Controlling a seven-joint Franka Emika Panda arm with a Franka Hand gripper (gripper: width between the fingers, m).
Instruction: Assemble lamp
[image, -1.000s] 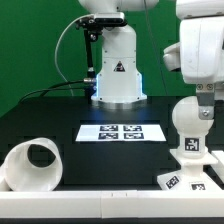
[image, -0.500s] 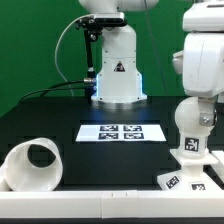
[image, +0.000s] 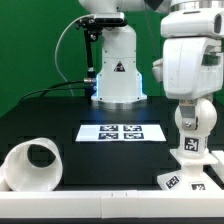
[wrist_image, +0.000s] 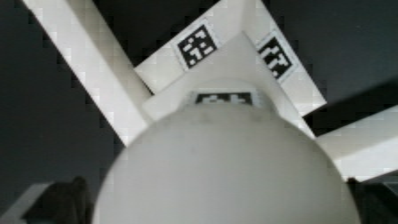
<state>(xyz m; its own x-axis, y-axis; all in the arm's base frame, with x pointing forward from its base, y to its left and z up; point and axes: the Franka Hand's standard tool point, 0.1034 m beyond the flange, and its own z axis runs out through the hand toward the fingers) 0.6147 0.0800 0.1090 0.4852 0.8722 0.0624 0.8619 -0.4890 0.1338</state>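
**Pincer open above the standing bulb, shade lying apart**

At the exterior view's right the bulb (image: 191, 122) stands upright on the base (image: 186, 180), which lies flat on the black tabletop (image: 55, 118) near its front edge. The bulb's round head is uppermost and a square tag shows on its neck just above the base. The arm (image: 192, 55) hangs directly over it, and the pincer (image: 192, 103) sits right at the top of the round head with its fingers spread wide, clamped on nothing. Whether it touches the head cannot be told.

The wrist view looks straight down. The bulb (wrist_image: 222, 165) fills the lower middle of the picture, with the base (wrist_image: 237, 45) and two of its tags beyond it.

The shade (image: 30, 165), the one hollow part, lies on its side at the exterior view's left, well apart from bulb and base. Its round mouth is turned toward the camera, and the hollow shows the dark tabletop beyond, framed by its own white wall.

The marker board (image: 122, 132) lies flat between the shade and the bulb, further back, in front of the arm's pedestal
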